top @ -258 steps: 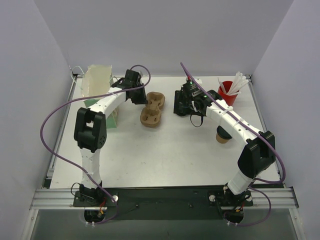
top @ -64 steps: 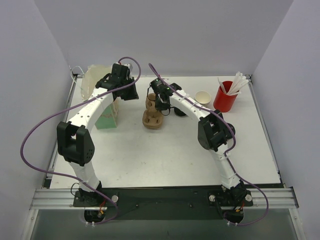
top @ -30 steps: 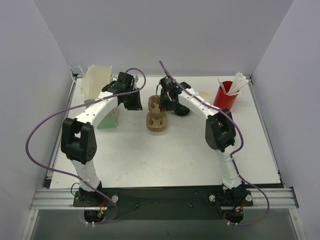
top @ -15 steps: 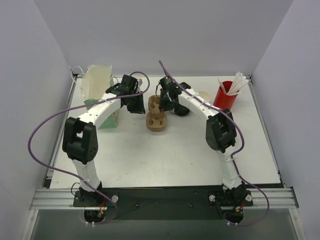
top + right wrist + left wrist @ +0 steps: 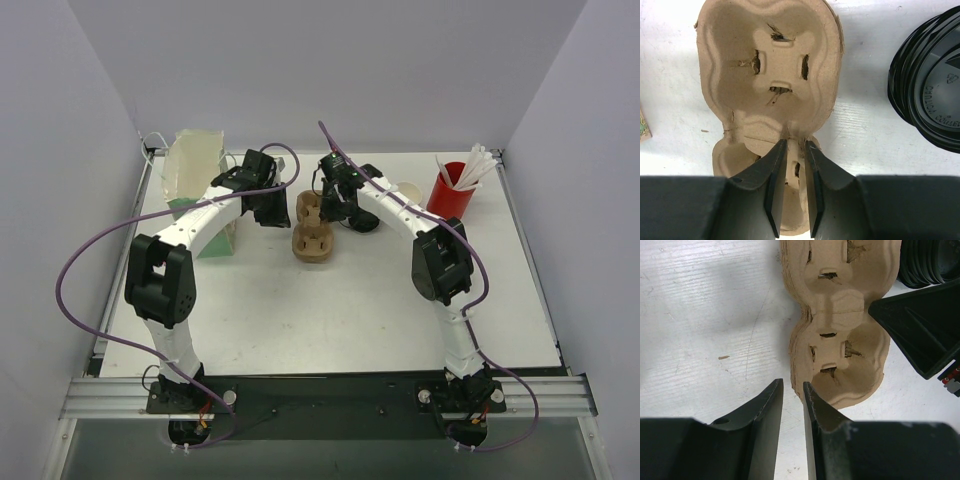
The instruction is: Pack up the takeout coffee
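While the takeout coffee is not showing in any view, possibly lying hidden under the right arm, both arms are working on the moulded-pulp cup carrier [image 5: 313, 232] at the middle of the desk [image 5: 330, 320]. On this evidence, the step in hand is preparing the carrier, not yet handling the cup.

1. The right end effector [image 5: 795, 143] is straddling the raised ridge between the carrier's two wells. Its fingers are standing narrowly apart with the ridge between them. Whether the pads are pressing on the pulp cannot be told.
2. The left end effector [image 5: 792, 384] is hovering at the carrier's long edge on the left arm's side. Its fingers are standing narrowly parted, bare desk is showing in the gap, and nothing is being held.
3. A stack of black lids [image 5: 935, 85] is lying just beside the carrier. A red cup [image 5: 448, 200] is standing farther right, apart from the work.

The next move is calling for a firm pinch on the ridge, then a straight lift. The carrier's edge is looking layered, so several may be nested. The left end effector is probably needing to hold the lower ones down. Both wells are standing empty.
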Tool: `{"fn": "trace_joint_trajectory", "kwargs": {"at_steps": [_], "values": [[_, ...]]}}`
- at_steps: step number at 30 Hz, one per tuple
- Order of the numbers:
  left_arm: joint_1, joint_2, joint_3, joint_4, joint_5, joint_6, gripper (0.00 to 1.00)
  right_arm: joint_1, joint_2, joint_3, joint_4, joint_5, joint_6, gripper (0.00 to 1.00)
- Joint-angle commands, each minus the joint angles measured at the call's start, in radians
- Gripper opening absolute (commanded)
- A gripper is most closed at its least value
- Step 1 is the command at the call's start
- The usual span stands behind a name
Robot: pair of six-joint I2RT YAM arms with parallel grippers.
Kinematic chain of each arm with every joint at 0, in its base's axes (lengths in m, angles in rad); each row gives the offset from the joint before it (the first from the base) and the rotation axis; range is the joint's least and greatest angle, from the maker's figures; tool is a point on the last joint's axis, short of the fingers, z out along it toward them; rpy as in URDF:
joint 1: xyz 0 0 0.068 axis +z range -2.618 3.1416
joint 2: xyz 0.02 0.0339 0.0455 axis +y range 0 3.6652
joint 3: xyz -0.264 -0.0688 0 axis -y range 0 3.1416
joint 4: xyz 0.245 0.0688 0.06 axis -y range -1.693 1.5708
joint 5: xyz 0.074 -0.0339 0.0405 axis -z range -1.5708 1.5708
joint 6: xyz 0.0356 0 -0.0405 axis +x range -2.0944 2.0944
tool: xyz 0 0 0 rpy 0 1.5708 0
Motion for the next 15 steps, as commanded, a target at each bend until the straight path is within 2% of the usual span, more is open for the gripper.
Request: {"fn": "trace_joint_trajectory", "kwargs": {"at_steps": [1,5,8,15], "values": [[0.000,0.007,0.015,0.034,0.009,0.012,0.33,0.009,-0.023,0.037,-0.040,0.031,-0.005,0.17],[0.000,0.004,0.015,0.032,0.007,0.011,0.33,0.009,-0.018,0.035,-0.040,0.029,-0.002,0.15],[0.002,0.004,0.013,0.035,0.007,0.011,0.33,0.009,-0.016,0.038,-0.041,0.032,0.001,0.09],[0.003,0.001,0.010,0.037,0.007,0.009,0.33,0.014,0.000,0.055,-0.049,0.029,0.000,0.09]]}}
